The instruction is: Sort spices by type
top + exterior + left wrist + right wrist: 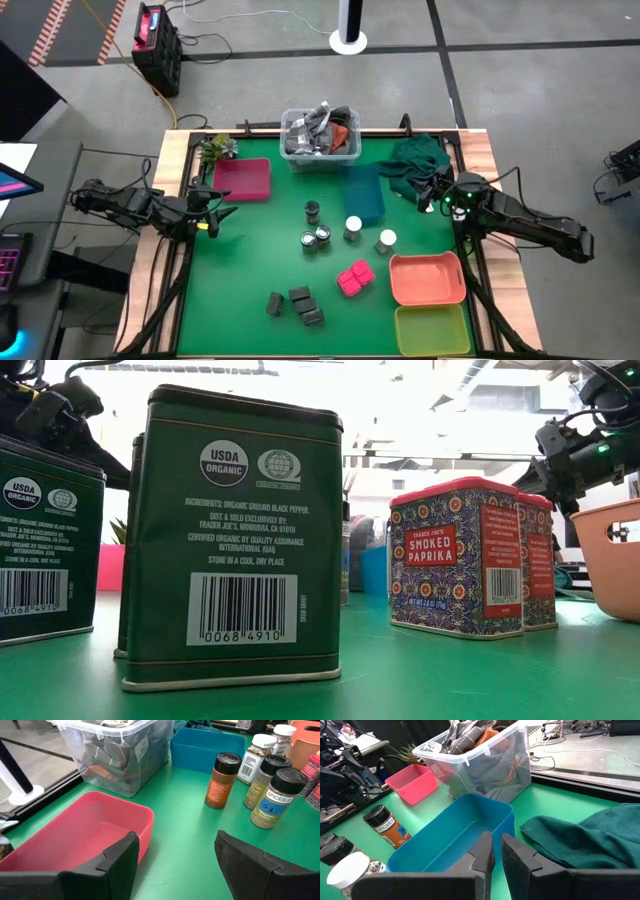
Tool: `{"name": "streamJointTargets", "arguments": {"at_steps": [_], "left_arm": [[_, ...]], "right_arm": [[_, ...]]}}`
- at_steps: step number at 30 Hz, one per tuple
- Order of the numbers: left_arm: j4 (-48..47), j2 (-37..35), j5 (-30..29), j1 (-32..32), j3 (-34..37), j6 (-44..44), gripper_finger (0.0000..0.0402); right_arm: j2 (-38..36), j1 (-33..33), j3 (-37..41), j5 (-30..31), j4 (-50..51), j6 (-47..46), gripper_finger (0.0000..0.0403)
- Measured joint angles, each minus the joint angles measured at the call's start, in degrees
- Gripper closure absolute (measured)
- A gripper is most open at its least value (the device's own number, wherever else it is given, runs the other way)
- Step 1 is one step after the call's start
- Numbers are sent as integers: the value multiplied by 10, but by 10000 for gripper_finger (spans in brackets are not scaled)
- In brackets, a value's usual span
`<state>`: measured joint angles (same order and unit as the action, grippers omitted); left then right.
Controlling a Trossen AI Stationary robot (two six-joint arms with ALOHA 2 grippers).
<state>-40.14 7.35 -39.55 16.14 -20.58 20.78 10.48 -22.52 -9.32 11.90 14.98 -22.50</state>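
Left gripper (222, 213), fingers apart, and right gripper (432, 196), fingers nearly together, flank the spices (322, 236) mid-table, touching none.

- We see even, bright overhead light on the green felt table top (250, 250), with faint shadows.
- We find the low view's background blown out and blurred behind the sharp dark green rectangular tin (235, 540).

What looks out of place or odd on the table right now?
A crumpled dark green cloth lies bunched at the table's far right corner, beside the blue tray. The spices all stand upright in loose groups on the mat; nothing is spilled or tipped.
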Motion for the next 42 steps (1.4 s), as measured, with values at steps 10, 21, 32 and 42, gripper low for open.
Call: {"name": "streamJointTargets", "arguments": {"at_steps": [10, 21, 32, 42], "left_arm": [[2, 0, 0, 0, 0, 0, 152], [155, 0, -6, 0, 0, 91, 152], [395, 2, -59, 0, 0, 187, 152], [410, 3, -90, 0, 0, 271, 152]], "right_arm": [[0, 0, 0, 0, 0, 0, 331], [0, 0, 0, 0, 0, 0, 331], [0, 0, 0, 0, -85, -140, 331], [13, 0, -4, -147, -350, -160, 331]]}}
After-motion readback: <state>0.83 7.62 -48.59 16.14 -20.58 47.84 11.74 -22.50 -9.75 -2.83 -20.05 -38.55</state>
